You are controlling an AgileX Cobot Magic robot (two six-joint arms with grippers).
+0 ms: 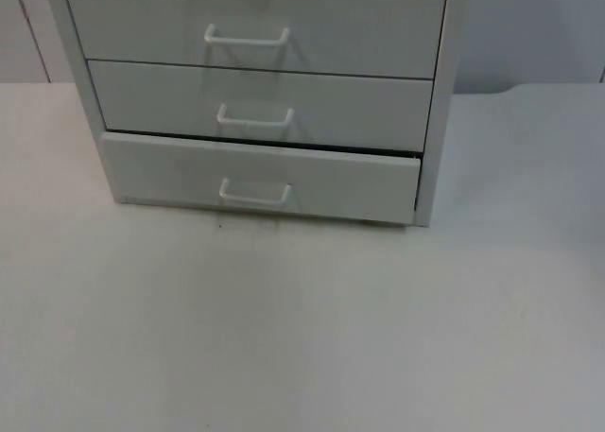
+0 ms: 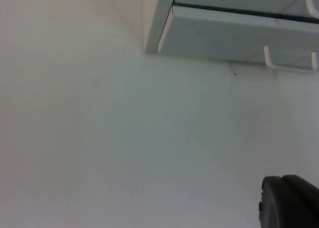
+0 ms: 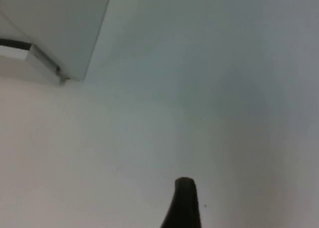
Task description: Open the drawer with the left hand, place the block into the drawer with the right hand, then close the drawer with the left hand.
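Observation:
A pale grey drawer cabinet point(image 1: 440, 120) stands at the back of the white table. Its bottom drawer point(image 1: 180, 172) is pulled out a little, with a dark gap along its upper edge, and carries a white bar handle point(image 1: 255, 195). The two drawers above it are pushed in. My left gripper point(image 2: 290, 202) hangs over bare table in front of the cabinet's left corner, facing the bottom drawer point(image 2: 224, 34) and its handle point(image 2: 289, 64). My right gripper point(image 3: 183, 204) is above the table beside the cabinet's right wall point(image 3: 55, 23), apart from it.
The white table top point(image 1: 302, 328) stretches in front of the cabinet and on both sides of it. Behind the cabinet rises the grey partition wall point(image 1: 529, 35).

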